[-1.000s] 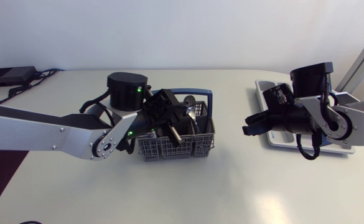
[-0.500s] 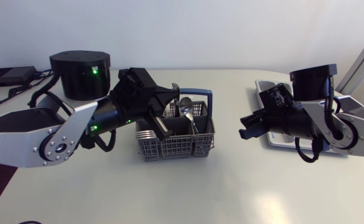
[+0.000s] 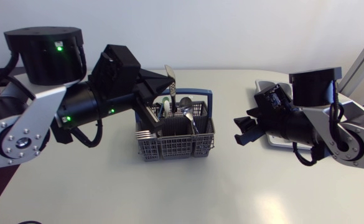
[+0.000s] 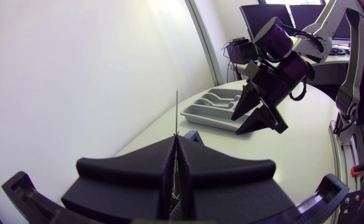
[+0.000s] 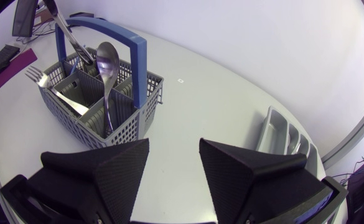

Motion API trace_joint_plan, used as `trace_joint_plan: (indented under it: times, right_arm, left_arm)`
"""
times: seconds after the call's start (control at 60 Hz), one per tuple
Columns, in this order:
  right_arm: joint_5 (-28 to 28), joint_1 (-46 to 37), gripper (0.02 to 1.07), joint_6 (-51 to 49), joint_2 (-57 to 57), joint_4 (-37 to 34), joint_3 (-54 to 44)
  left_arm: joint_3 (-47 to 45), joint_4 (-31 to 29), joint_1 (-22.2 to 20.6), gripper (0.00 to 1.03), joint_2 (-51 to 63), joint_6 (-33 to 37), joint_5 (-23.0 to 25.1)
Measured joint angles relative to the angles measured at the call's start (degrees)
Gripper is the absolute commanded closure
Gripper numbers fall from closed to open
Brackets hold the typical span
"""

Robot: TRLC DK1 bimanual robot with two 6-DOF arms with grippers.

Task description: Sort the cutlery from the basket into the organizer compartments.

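L gripper clamped on a knife held upright just above the basket w/ a spoon & fork inside, then R gripper over the table, fingers apart, holding nothing, organizer behind it.

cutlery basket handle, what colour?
Blue. The handle arches over the grey slotted plastic cutlery basket; clearest in the right wrist view.
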Motion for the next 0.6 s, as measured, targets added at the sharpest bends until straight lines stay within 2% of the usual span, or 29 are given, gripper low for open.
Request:
trace_joint_plan:
  times: [0.183, 0.317, 0.467, 0.533, 0.6]
  right_arm:
    - [-0.4, 1.1, 0.47, -0.3, -1.1, 0.0, -0.7]
    - [-4.7, 1.4, 0.47, -0.7, -2.0, 0.4, -0.7]
    - [-12.1, 1.4, 0.38, -1.5, -4.3, 1.0, -0.7]
    - [-17.2, 1.3, 0.37, -1.6, -5.5, 1.1, -0.7]
    - [-22.0, 1.3, 0.31, -1.8, -6.0, 0.4, -0.7]
  left_arm:
    - [1.7, -3.0, -0.1, 1.00, -2.9, -0.5, 0.1]
    - [3.9, -7.3, -0.1, 1.00, -3.3, -2.0, 3.0]
    - [6.5, -11.6, 1.7, 1.00, -2.1, -5.0, 9.0]
    - [7.6, -12.6, 3.0, 1.00, -1.6, -7.1, 11.3]
    - [9.2, -14.4, 4.3, 1.00, -0.8, -8.8, 14.6]
